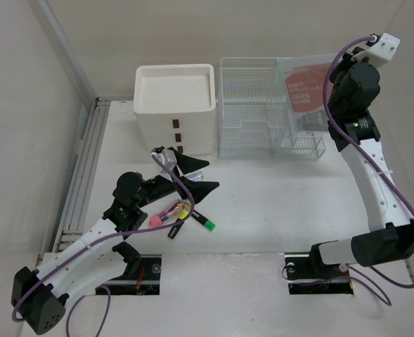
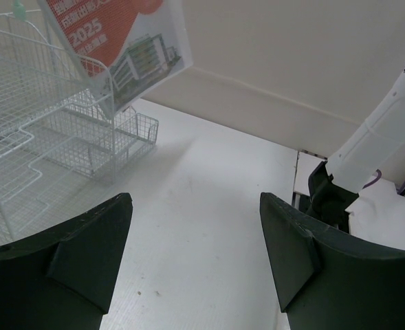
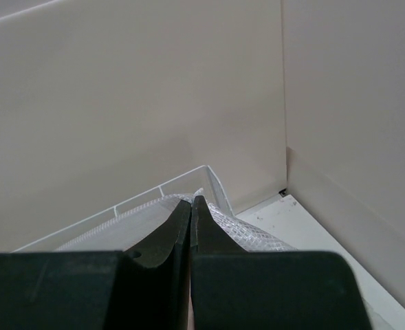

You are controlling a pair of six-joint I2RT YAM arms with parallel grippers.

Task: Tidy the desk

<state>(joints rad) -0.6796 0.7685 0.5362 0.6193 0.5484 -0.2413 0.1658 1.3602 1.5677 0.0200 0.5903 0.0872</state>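
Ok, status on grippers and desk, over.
Left gripper open, near loose markers. Right gripper shut, high beside wire rack. Desk unsorted. Nothing blocking markers.

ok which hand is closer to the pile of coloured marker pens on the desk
Left. The left hand hangs open just beyond the coloured marker pens, almost above them; the right hand is shut, raised by the white wire-mesh rack at the far right.

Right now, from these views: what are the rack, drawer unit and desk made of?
The rack looks like thin white-coated metal wire: open see-through grid. The drawer unit is probably moulded plastic, smooth matte white, with a rounded rim and brown handles. The desk is a matte white board, speckled in the left wrist view; laminate or plastic, can't tell.
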